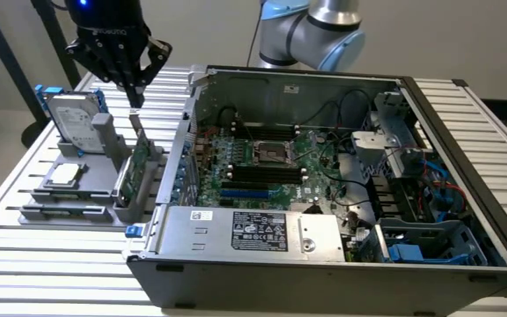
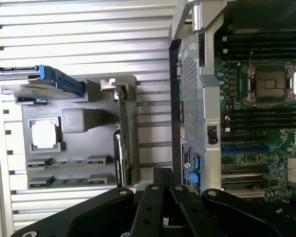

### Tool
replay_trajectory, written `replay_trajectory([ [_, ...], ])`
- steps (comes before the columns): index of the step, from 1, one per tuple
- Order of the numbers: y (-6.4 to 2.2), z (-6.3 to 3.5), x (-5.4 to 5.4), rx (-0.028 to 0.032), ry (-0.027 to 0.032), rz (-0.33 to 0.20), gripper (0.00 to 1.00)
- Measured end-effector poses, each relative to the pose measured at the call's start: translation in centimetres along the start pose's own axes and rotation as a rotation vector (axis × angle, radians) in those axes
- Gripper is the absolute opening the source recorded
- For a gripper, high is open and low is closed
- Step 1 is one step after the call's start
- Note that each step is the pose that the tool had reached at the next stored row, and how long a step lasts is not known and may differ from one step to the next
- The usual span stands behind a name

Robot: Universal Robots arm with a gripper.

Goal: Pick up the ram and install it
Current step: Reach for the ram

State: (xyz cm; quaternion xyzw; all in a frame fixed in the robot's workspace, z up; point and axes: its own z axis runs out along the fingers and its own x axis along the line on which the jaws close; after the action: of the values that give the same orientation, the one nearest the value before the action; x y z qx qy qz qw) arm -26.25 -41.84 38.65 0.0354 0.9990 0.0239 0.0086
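My gripper hangs shut and empty above the grey parts tray, at the exterior view's left of the open computer case. Its black fingers press together. The ram stands on its long edge as a thin green stick in a groove at the tray's near end, partly covered by grey holders. The gripper is well above it and nearer the tray's far end, over the upright green expansion card. The motherboard's black memory slots stand bare inside the case.
The tray also carries a silver hard drive with blue rails and a square processor. A power supply and a blue drive cage fill the case's near side. The robot's arm base stands behind the case. Slatted white table surrounds everything.
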Motion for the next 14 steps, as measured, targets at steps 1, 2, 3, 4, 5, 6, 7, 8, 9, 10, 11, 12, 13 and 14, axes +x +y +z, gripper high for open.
replay_trajectory([
  [1,-0.06,0.04,0.4,0.0001,0.0013,0.0,0.11],
  [2,-0.12,0.08,0.9,0.0002,0.0026,0.0,0.11],
  [3,-0.18,0.12,1.3,0.0005,0.004,0.0,0.11],
  [4,-0.23,0.15,1.8,0.0007,0.0056,0.0,0.11],
  [5,-0.29,0.19,2.2,0.0009,0.007,0.0,0.11],
  [6,-0.36,0.24,2.7,0.001,0.0085,0.0,0.11],
  [7,-0.42,0.28,3.1,0.0013,0.01,0.0,0.11],
  [8,-0.47,0.32,3.6,0.0015,0.0115,0.0,0.11],
  [9,-0.53,0.36,4.0,0.0017,0.0131,0.001,0.11],
  [10,-0.59,0.4,4.5,0.0019,0.0146,0.001,0.11],
  [11,-0.65,0.44,4.9,0.0021,0.0161,0.001,0.11],
  [12,-0.71,0.49,5.4,0.0022,0.0176,0.001,0.11],
  [13,-0.77,0.53,5.8,0.0025,0.0193,0.001,0.11],
  [14,-0.82,0.57,6.3,0.0027,0.0208,0.001,0.11],
])
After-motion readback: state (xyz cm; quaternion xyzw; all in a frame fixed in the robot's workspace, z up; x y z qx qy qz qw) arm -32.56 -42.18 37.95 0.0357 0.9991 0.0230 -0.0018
